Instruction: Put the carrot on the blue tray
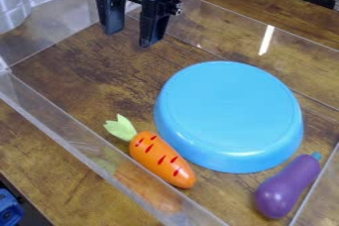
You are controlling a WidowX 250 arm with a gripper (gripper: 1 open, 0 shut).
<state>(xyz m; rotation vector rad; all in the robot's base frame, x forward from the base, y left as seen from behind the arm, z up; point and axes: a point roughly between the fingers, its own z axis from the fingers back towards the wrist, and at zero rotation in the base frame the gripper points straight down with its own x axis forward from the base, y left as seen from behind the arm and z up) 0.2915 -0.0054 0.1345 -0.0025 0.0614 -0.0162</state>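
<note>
The carrot [162,159] lies on the wooden table [73,71] just beside the blue tray [228,114], off its rim, its leafy top [121,128] pointing away from the nearby eggplant [287,185]. It looks like a moulded plastic toy, so probably light, stiff and hard to damage, though its smooth rounded skin could roll or slip between the fingers. The thick middle of the orange body seems the best place to take hold, squeezed across its width; the leaves look thinner and a poorer grip. The gripper [130,37] hangs beyond the tray's far side, well apart from the carrot, its two fingers spread with nothing between them. Counted up, there is one carrot, one tray and one eggplant.
</note>
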